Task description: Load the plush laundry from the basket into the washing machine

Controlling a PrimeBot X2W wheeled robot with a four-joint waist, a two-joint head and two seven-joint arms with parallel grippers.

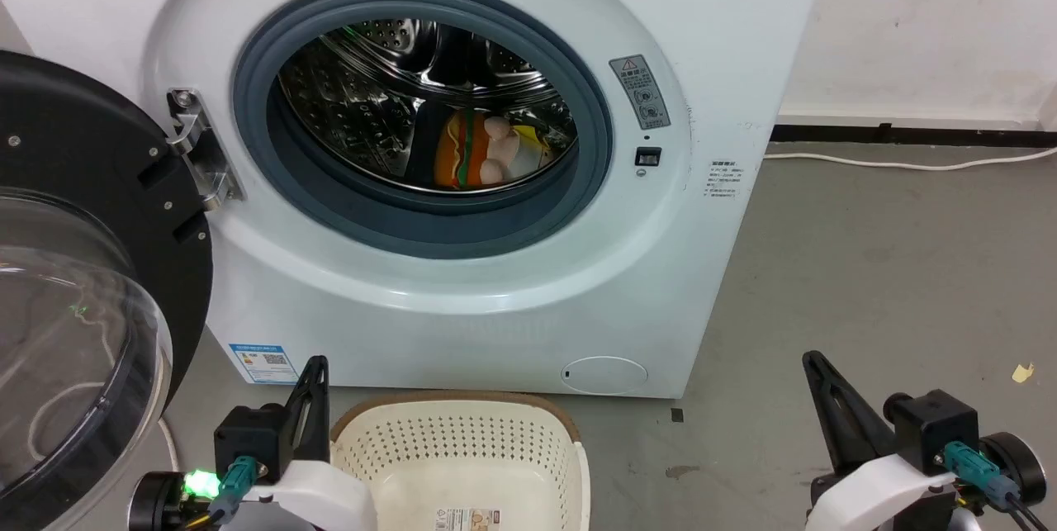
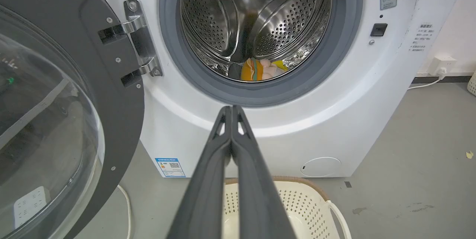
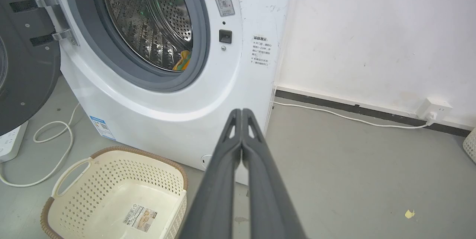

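The washer fills the upper half of the head view, its door swung wide at the left edge. Deep in the steel drum, a little left of the picture's centre, the plush laundry lies at the bottom: an orange bun with a pale doll touching its right side. The basket sits bottom centre on the floor, a paper label inside it. The left gripper at lower left and the right gripper at lower right each have their fingers pressed together, pinching nothing.
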